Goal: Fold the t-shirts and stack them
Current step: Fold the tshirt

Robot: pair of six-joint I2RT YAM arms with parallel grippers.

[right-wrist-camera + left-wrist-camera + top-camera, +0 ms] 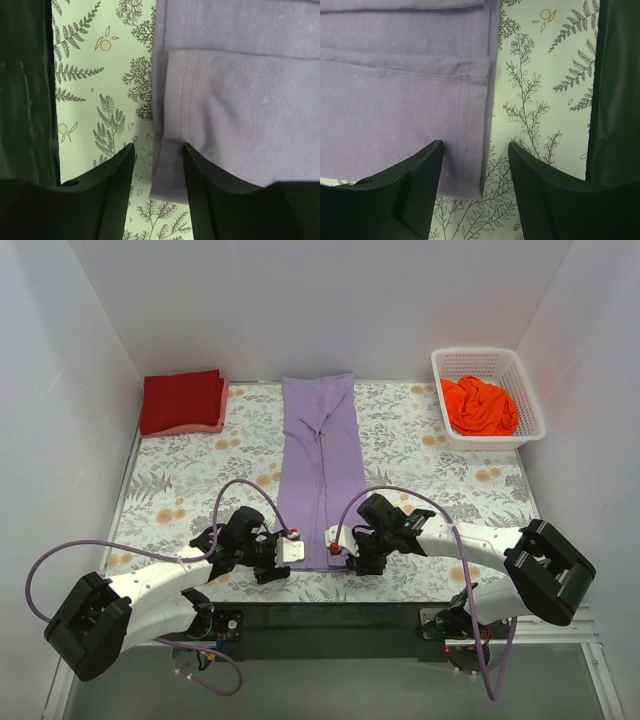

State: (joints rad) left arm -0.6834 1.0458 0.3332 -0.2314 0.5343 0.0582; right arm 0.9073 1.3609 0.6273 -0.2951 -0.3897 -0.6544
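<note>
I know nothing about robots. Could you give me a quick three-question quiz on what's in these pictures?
1. True or false: the left pincer and the right pincer are both open, each at a near corner of the purple shirt.
2. Where does the orange shirt lie? A) in the white basket B) on the floor C) on a chair
3. Fill in: seen from the robot, the folded red shirt lies at the far ____ side.

Key: 1 true; 2 A; 3 left.
</note>
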